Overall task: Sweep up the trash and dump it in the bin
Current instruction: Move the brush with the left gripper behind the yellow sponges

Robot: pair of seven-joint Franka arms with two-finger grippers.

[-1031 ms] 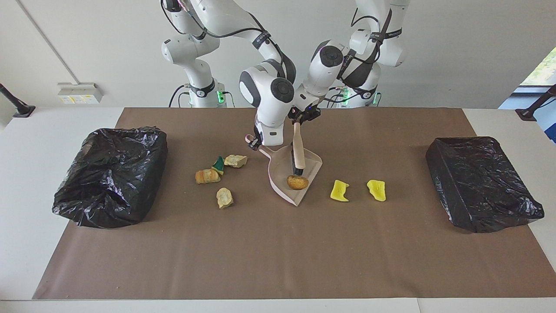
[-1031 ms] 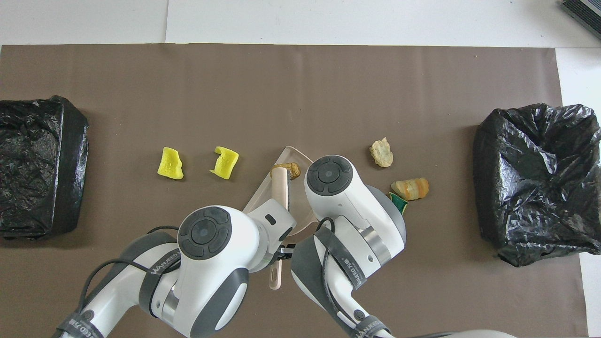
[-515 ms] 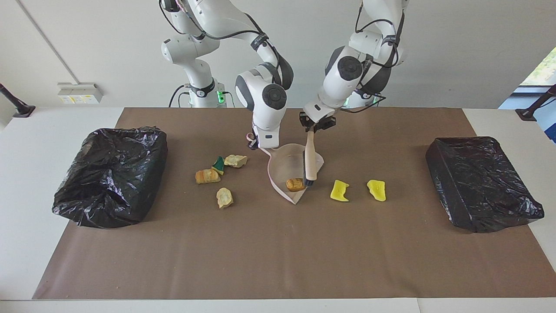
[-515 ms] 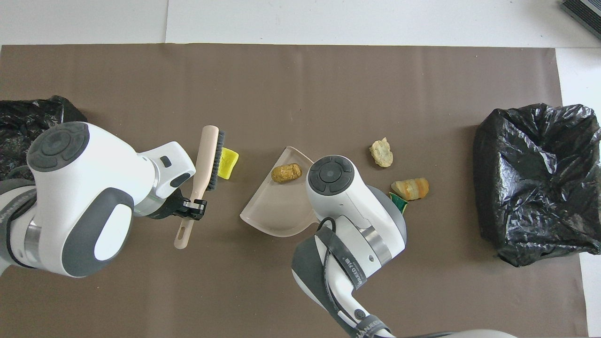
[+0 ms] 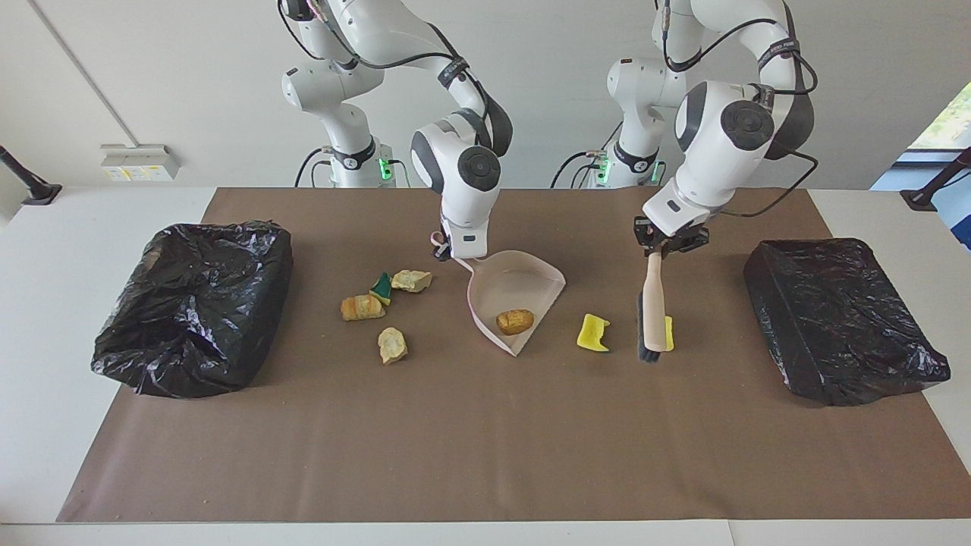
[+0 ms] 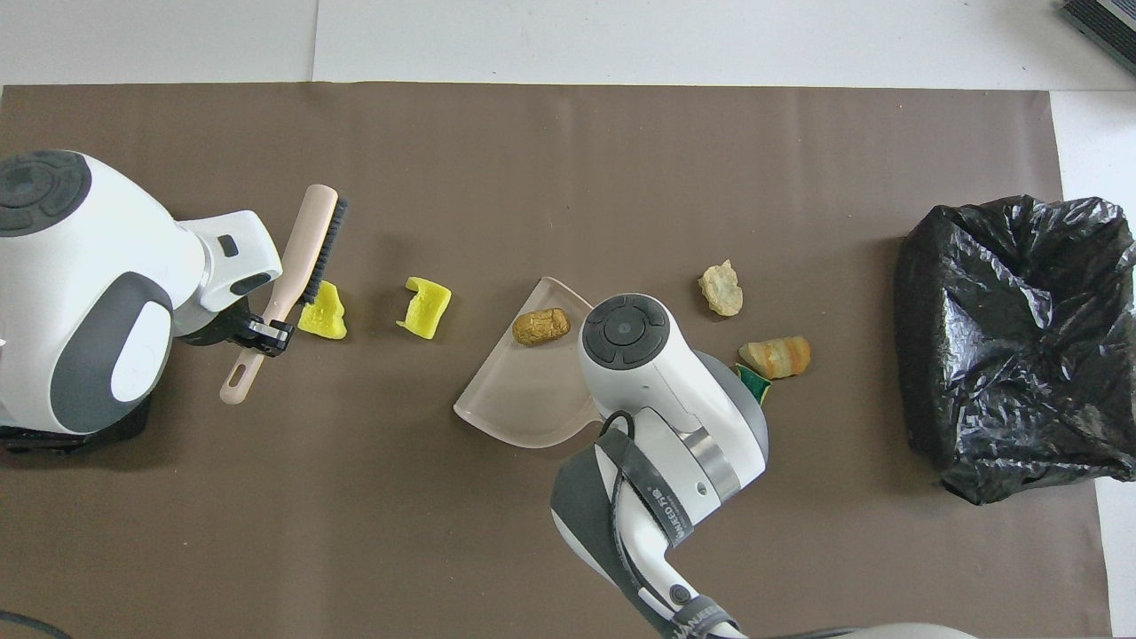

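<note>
Two Franka arms at a worktop (image 5: 872, 205) w/ brown paper (image 5: 485, 440). Left hand (image 5: 672, 244), clenched on the beige brush (image 5: 654, 303), hangs over the yellow lump (image 6: 324, 312) toward the left arm's end; brush points down, bristles in the air above the worktop. Second yellow lump (image 5: 593, 333) lies between brush and pink dustpan (image 5: 523, 280), apart from both. Right hand (image 5: 446, 250) grips the dustpan's handle at the edge nearer the robots; pan sits mid-worktop, mouth facing away from them, w/ one orange-brown lump (image 5: 515, 321) inside near the lip. Toward the right arm's end: tan lump (image 5: 412, 280) touching a green-and-yellow piece (image 5: 381, 287), orange-brown lump (image 5: 362, 307) just beside, another tan lump (image 5: 392, 344) farther from the robots. Black-bagged bin (image 5: 197, 303) at the right arm's end, second black-bagged bin (image 5: 838, 318) at the left arm's end.
</note>
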